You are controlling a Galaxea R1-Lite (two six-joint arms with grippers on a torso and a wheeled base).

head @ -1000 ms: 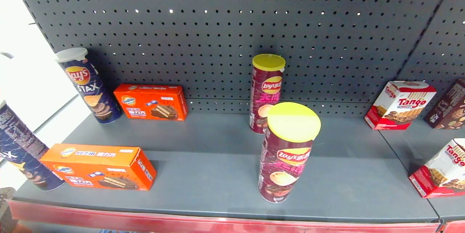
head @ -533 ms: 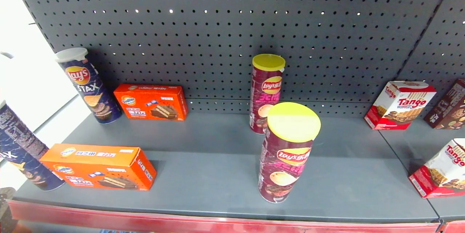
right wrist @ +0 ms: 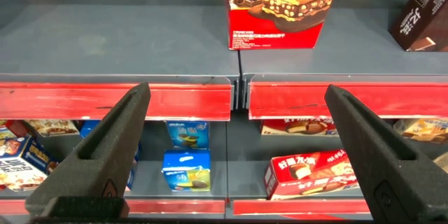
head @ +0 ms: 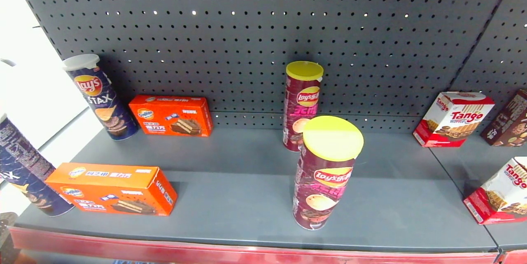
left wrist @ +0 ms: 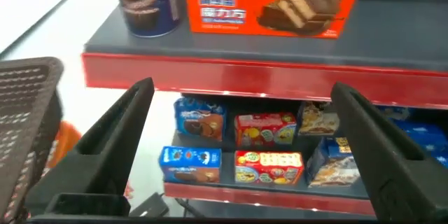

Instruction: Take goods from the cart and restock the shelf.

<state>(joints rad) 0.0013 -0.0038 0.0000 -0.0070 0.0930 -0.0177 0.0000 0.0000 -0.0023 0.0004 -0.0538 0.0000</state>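
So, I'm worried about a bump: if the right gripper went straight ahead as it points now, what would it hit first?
Probably the shelf's red front edge, just under the wafer box; the open right gripper is aimed about there, though depth is unclear.

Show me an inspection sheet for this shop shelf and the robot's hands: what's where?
Surface: grey shelf with a red front edge, goods spaced out on it.
Job's things: two maroon chip cans upright mid-shelf; two blue chip cans at the left; two orange boxes beside them; two wafer boxes and a brown box at the right.
Clutter: nothing seen.
Hands: left hand and right hand both open and empty, facing the red edge.
Cables: nothing seen.
Surroundings: perforated back panel; lower shelf holding small snack boxes; dark mesh basket near the left hand.
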